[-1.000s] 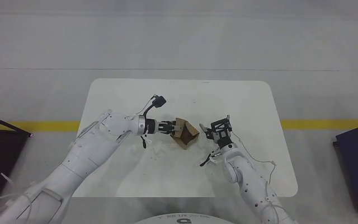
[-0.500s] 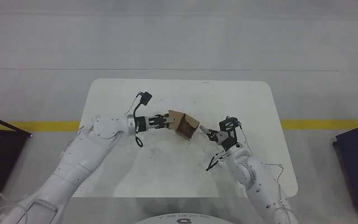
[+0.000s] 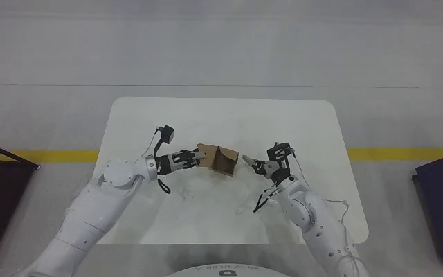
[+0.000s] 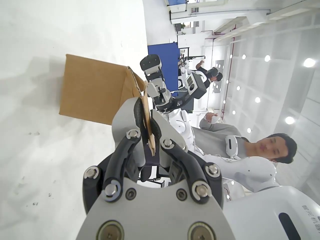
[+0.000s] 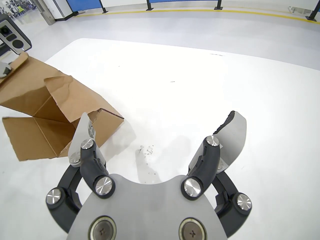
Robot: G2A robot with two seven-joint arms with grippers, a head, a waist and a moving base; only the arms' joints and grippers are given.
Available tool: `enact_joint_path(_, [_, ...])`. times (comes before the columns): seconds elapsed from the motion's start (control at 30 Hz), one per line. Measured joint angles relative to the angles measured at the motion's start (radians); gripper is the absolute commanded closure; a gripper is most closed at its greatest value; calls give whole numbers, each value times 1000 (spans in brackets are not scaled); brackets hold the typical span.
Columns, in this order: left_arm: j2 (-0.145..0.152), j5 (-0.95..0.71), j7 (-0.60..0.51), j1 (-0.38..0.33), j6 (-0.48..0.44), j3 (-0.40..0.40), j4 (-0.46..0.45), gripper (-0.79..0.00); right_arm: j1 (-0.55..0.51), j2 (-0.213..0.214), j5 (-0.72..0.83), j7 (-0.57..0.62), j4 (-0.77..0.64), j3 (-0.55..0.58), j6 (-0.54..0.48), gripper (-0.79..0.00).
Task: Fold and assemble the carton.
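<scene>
Top view: the brown cardboard carton (image 3: 220,159) sits near the middle of the white desk (image 3: 311,124). The left gripper (image 3: 196,158) meets the carton's side that faces the desk's left edge. The right gripper (image 3: 255,165) is just beside the opposite side, apart from it

Left wrist view: the left gripper (image 4: 145,112) has its fingers (image 4: 125,118) pinched on the edge of a flap of the carton (image 4: 92,93), which lies on the desk (image 4: 50,13)

Right wrist view: the right gripper (image 5: 160,121) has its fingers (image 5: 236,131) spread wide with nothing between them, over bare desk (image 5: 175,76). The carton (image 5: 50,106) lies on its side, its open end toward this gripper and its flap edges ragged
</scene>
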Motion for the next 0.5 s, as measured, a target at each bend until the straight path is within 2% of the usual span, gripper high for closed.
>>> enact_joint_path(0.27, [0, -1, 2, 1, 2, 1, 0, 0, 2, 0, -9, -4, -5, -3, 1, -785])
enact_joint_path(0.37, [-2, -13, 37, 13, 54, 3, -15, 0, 2, -1, -80, -69, -34, -20, -6, -785])
enact_joint_path(0.5, [-1, -97, 79, 50, 171, -22, -35, 0, -18, 4, -177, -175, -59, -21, -45, -785])
